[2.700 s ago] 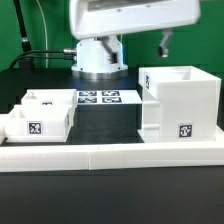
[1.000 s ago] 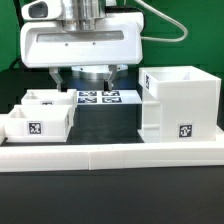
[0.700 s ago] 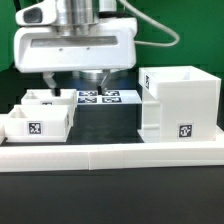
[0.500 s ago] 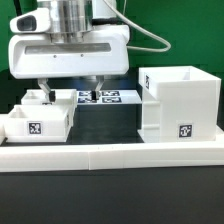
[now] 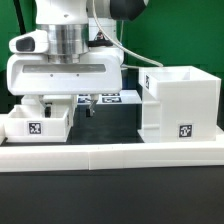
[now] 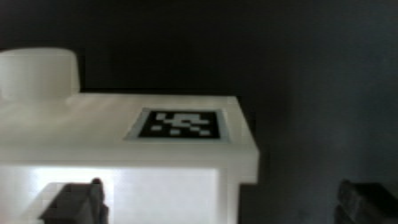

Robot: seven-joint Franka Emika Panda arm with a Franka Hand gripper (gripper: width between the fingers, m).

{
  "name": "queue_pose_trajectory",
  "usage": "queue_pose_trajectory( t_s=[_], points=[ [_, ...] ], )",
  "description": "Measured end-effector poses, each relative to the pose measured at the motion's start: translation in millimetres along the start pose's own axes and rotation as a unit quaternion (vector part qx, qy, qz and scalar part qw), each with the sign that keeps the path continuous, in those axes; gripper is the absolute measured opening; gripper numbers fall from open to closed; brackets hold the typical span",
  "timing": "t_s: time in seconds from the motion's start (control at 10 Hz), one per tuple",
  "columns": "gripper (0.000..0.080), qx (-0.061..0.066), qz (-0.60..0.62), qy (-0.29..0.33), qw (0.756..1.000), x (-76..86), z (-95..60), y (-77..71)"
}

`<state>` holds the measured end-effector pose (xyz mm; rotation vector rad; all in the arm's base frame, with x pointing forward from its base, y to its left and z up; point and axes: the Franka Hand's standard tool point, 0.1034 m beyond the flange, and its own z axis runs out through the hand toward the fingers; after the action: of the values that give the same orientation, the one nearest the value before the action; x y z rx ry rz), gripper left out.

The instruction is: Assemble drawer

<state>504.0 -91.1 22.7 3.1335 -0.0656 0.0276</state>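
The drawer's large white cube-like housing (image 5: 180,100) stands at the exterior view's right, open side up, with a tag on its front. A small white tray (image 5: 35,125) with a tag sits at the exterior view's left; the second tray behind it is mostly hidden by my hand. My gripper (image 5: 68,108) is open and low over the trays, one finger (image 5: 49,105) at the tray and the other (image 5: 90,103) just beside it. In the wrist view a tagged white tray (image 6: 182,124) with a round knob (image 6: 39,72) lies under my open gripper (image 6: 222,205).
The long low white border wall (image 5: 110,153) runs along the front. The marker board (image 5: 122,97) lies on the black table behind my hand, partly covered. Cables hang behind the arm in front of a green backdrop.
My gripper has come down and moved toward the exterior view's left, from above the marker board to low over the trays. The jaws stay open. The parts have not moved.
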Motion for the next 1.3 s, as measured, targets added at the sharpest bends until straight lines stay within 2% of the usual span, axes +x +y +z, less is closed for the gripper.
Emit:
queue_pose_trajectory(
  t_s=[0.4,0.7,0.9,1.0,1.1,1.2,1.3],
  points=[
    [0.0648,-0.007,-0.002,0.0,1.0,-3.8,14.1,1.2],
    [0.0648,-0.007,-0.001,0.001,1.0,-4.0,14.8,2.2],
    [0.0388,-0.007,-0.001,0.001,1.0,-3.9,14.7,2.2],
    [0.0388,-0.007,-0.001,0.001,1.0,-3.9,14.7,2.2],
    [0.0206,-0.007,-0.001,0.001,1.0,-3.9,14.7,2.2],
    [0.0079,-0.007,-0.001,0.001,1.0,-3.9,14.7,2.1],
    [0.0079,-0.007,-0.001,0.001,1.0,-3.9,14.7,2.1]
  ],
)
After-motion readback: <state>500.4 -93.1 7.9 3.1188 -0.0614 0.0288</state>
